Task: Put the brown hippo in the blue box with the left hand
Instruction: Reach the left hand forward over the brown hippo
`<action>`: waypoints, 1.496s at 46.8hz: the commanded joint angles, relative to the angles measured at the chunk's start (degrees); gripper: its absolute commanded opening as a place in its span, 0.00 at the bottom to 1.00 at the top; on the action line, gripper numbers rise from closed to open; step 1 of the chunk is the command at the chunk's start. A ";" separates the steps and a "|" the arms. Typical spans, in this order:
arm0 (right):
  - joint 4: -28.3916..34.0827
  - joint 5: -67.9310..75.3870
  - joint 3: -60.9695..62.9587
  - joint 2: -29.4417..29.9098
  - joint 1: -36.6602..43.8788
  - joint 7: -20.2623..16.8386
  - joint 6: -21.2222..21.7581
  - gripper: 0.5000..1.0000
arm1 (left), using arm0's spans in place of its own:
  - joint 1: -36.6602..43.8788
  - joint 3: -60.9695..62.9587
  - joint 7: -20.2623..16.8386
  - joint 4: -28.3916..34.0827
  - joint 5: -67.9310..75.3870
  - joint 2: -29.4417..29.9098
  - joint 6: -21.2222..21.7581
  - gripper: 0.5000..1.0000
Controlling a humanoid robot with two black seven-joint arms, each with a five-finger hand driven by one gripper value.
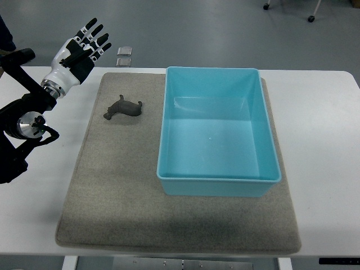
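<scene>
A: What lies on the bench (329,140)?
B: The bench is smooth and white. A grey felt-like mat (112,197) with rounded corners covers most of it. On the mat's right part stands the blue box (270,140), a glossy rectangular plastic tub with rounded corners, empty inside.

A: And the brown hippo (123,108)?
B: It is a small, dark, matte figure lying on the mat, just left of the box and apart from it, near the mat's far left corner.

A: What does the left hand (79,53) do?
B: It hangs over the bench's far left corner, white and black with jointed segments. Its fingers (97,39) are stretched out and spread, holding nothing, well apart from the hippo.

A: Anything else?
B: Two small square grey tiles (125,55) sit beyond the mat's far edge.
</scene>
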 commanded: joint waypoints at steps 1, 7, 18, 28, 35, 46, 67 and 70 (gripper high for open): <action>0.00 0.00 0.00 0.00 0.00 0.00 0.00 0.87 | -0.78 0.65 -0.01 -0.11 7.38 0.06 -0.04 0.99; 0.00 0.00 0.00 0.00 0.00 0.00 0.00 0.87 | -1.48 -0.23 -0.63 -0.19 18.28 0.85 0.40 0.99; 0.00 0.00 0.00 0.00 0.00 0.00 0.00 0.87 | -2.63 -0.41 -1.24 -0.81 29.27 3.14 0.93 0.99; 0.00 0.00 0.00 0.00 0.00 0.00 0.00 0.87 | -3.77 -0.32 -1.24 -0.81 42.72 5.86 0.84 0.99; 0.00 0.00 0.00 0.00 0.00 0.00 0.00 0.87 | -4.38 -0.23 -1.24 -1.07 52.38 6.92 0.67 0.98; 0.00 0.00 0.00 0.00 0.00 0.00 0.00 0.87 | -4.12 0.47 -2.56 -2.30 66.63 7.45 0.84 0.95; 0.00 0.00 0.00 0.00 0.00 0.00 0.00 0.87 | -3.94 1.00 -2.56 -2.74 74.90 6.83 2.07 0.89; 0.00 0.00 0.00 0.00 0.00 0.00 0.00 0.87 | -3.86 1.70 -2.47 -3.36 75.86 6.83 3.39 0.89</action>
